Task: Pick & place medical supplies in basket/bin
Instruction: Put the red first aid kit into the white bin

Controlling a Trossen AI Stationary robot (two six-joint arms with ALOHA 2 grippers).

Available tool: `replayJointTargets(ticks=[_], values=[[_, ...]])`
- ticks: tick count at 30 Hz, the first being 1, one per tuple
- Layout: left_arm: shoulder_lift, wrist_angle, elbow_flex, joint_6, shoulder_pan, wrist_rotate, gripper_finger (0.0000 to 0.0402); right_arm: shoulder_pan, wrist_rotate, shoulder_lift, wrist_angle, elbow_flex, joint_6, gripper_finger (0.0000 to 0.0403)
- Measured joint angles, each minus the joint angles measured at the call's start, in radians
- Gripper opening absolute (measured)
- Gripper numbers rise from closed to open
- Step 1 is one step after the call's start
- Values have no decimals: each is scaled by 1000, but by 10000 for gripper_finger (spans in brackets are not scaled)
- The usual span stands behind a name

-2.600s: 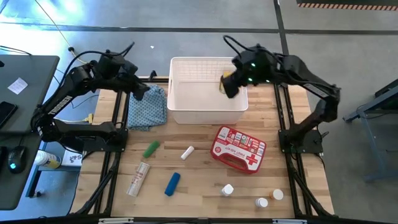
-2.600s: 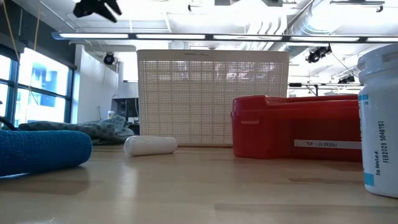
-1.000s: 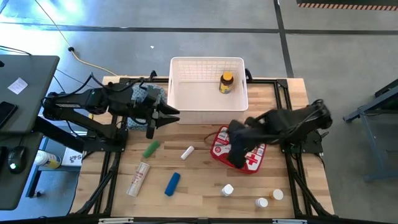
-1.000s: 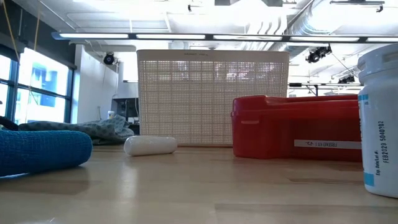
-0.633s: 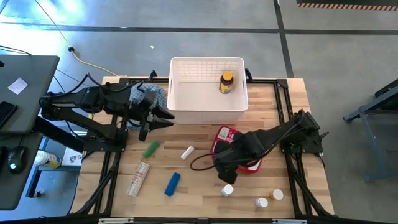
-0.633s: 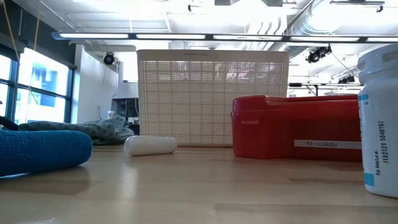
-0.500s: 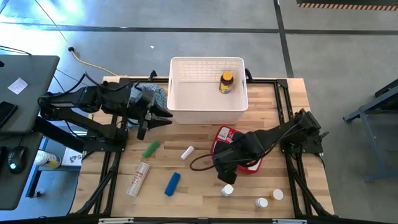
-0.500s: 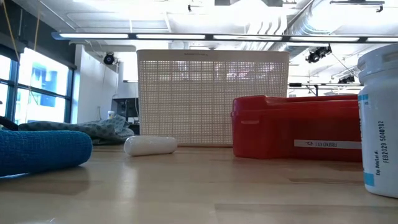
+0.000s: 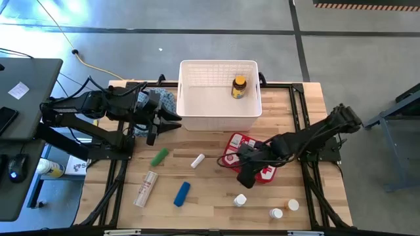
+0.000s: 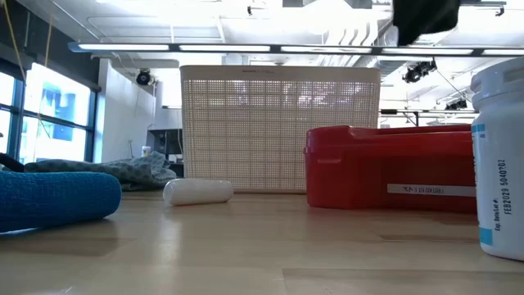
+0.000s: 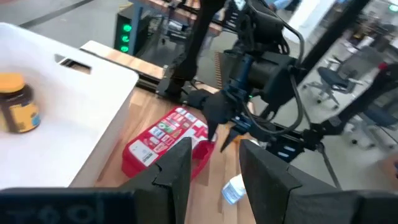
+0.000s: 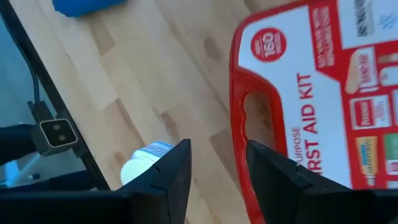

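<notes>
Only the amber bottle (image 9: pixel 239 87) stands in the white basket (image 9: pixel 186 96), while in front of it the red case (image 9: pixel 254 157), tubes and pill bottles wait on the table, the right gripper (image 9: pixel 244 177) empty, jaws apart, by the case, the left gripper (image 9: pixel 165 120) parted beside the basket.

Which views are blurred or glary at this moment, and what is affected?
Right wrist view: motion-smeared, though the red first-aid case lettering partly reads. Left wrist view: soft, the amber bottle fuzzy. Low view: ceiling lights blow out; the near white pill bottle is cropped. High view: evenly lit, glare at its upper left.
</notes>
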Motion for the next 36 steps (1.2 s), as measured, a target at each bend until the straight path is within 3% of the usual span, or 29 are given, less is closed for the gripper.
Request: replayJointTargets(ticks=[5, 10, 20, 36], values=[[0, -11, 0, -36, 0, -55, 170, 0, -30, -27, 121, -102, -4, 144], [0, -12, 0, -69, 0, -82, 170, -2, 7, -25, 102, -123, -41, 146], [0, -12, 0, -65, 0, -136, 170, -4, 29, -26, 127, -124, -297, 149], [5, -15, 1, -212, 0, -224, 170, 4, 38, -26, 188, -170, -244, 126]])
